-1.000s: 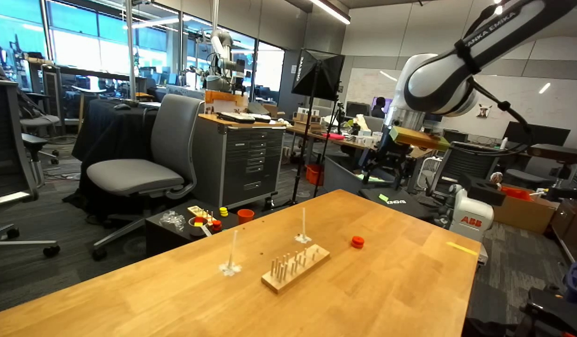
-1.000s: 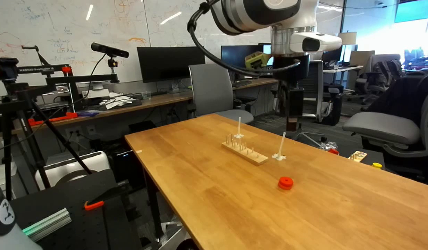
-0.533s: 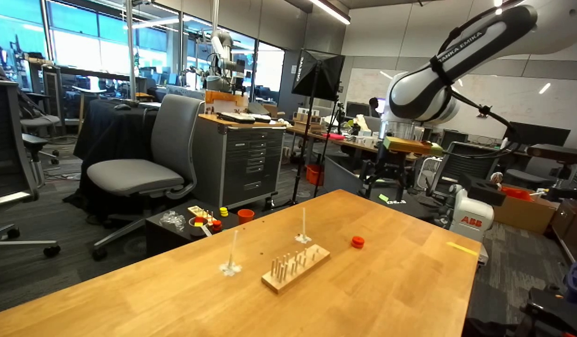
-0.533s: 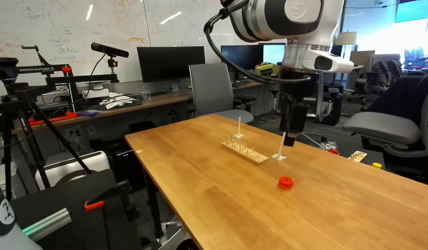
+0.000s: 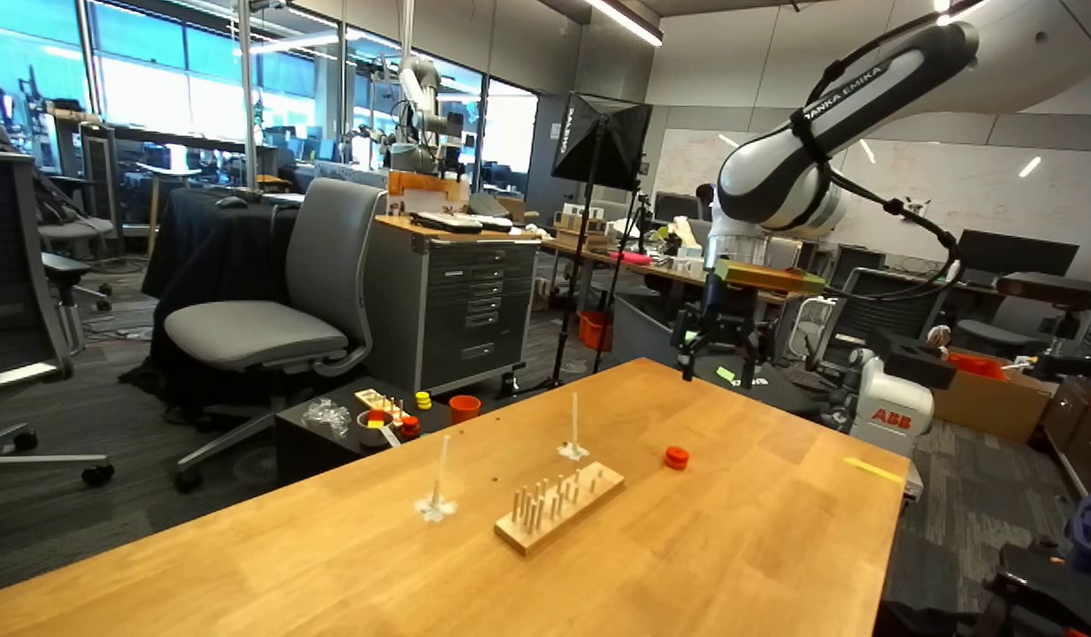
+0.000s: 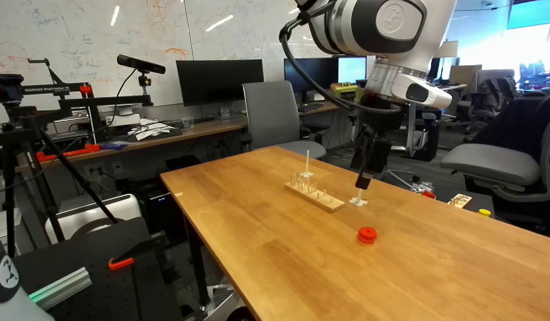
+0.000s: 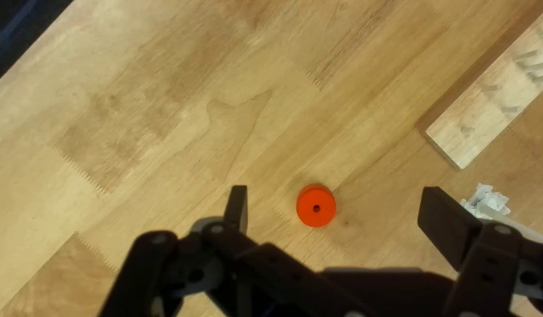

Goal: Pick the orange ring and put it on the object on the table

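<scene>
1. In an exterior view, your arm (image 5: 850, 104) slopes down to its wrist (image 5: 736, 246).
2. Your tool (image 5: 718, 377) points downward, tipped slightly off vertical.
3. Its fingers (image 7: 449, 224) stand wide apart in the wrist view.

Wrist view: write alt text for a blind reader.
An orange ring with a central hole sits on a wooden tabletop, seen untouched between the jaws of the open gripper. At right, a pegged wooden board is cropped; the gripper partly hides a pale rod.
</scene>
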### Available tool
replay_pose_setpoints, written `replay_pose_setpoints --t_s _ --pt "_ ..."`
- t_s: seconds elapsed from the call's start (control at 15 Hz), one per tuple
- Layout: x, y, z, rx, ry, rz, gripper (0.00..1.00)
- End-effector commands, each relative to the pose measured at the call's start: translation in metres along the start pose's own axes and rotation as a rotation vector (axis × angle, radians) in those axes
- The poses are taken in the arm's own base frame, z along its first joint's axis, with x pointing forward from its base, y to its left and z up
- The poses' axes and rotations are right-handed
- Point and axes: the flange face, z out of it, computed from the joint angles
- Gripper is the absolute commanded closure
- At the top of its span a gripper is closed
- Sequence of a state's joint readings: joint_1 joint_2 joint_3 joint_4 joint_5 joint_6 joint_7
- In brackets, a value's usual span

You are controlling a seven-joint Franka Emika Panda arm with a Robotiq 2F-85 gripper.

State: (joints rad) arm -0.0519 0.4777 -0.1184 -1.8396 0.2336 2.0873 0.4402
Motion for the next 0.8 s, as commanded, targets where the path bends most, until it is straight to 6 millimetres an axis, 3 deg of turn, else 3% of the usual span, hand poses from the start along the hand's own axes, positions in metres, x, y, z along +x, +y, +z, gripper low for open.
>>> replay_pose_setpoints --t_s 0.0,0.73 --pt "0.001 -0.005 0.003 -0.022 -0.004 0.011 0.0" --pt "0.059 -0.047 0.057 -0.071 -0.006 0.221 0.0"
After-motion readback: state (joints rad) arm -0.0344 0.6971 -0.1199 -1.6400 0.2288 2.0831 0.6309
